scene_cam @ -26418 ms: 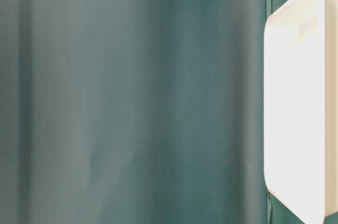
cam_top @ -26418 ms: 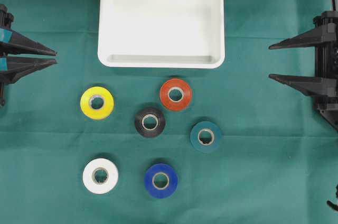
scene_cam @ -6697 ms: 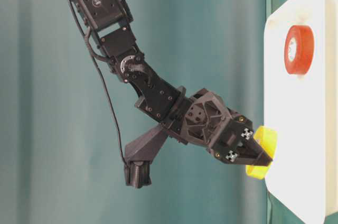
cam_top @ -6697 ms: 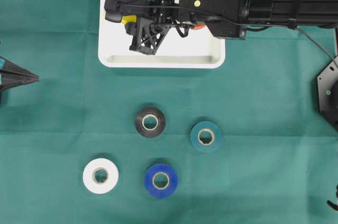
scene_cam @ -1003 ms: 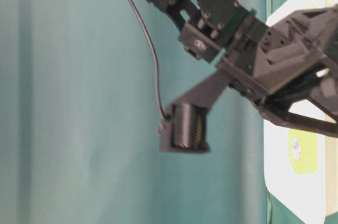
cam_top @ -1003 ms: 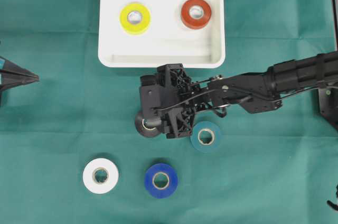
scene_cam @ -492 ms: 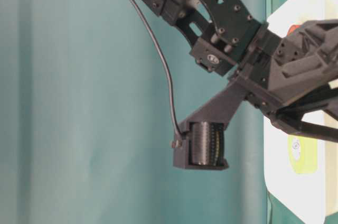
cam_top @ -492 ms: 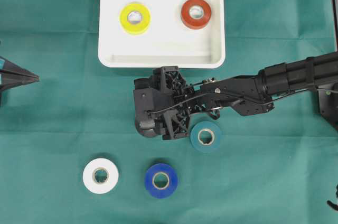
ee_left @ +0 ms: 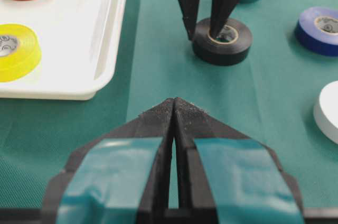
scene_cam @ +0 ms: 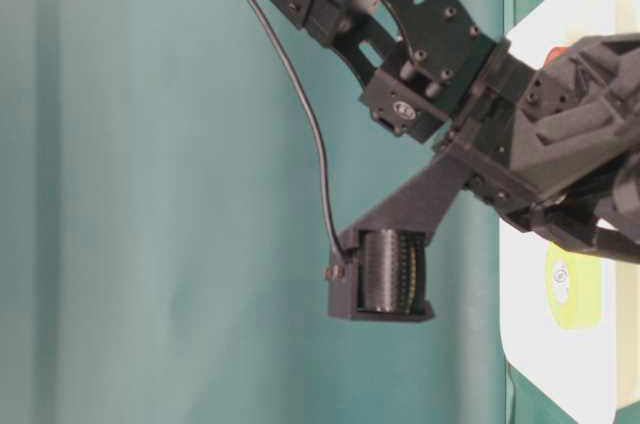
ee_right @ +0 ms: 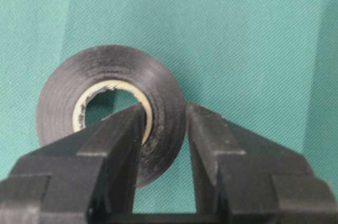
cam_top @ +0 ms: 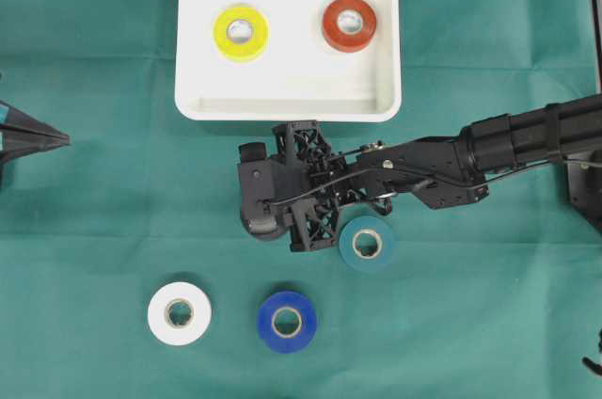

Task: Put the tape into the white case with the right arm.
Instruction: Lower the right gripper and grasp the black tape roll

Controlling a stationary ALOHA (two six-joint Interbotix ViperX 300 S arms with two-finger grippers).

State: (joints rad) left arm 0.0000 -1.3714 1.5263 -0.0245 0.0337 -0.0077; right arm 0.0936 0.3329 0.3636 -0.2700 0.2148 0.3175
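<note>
Closing since a second ago, right gripper (ee_right: pixel 163 129) now clamps the black tape's (ee_right: pixel 111 102) wall on the cloth below the white case (cam_top: pixel 287 107) holding 2 rolls; lift and carry likely follow.

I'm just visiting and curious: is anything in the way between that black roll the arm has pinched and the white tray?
Nothing visible. The right gripper is shut on the black tape, one finger in its hole. Only bare green cloth lies between it and the white tray. The yellow tape and red tape leave room inside.
</note>
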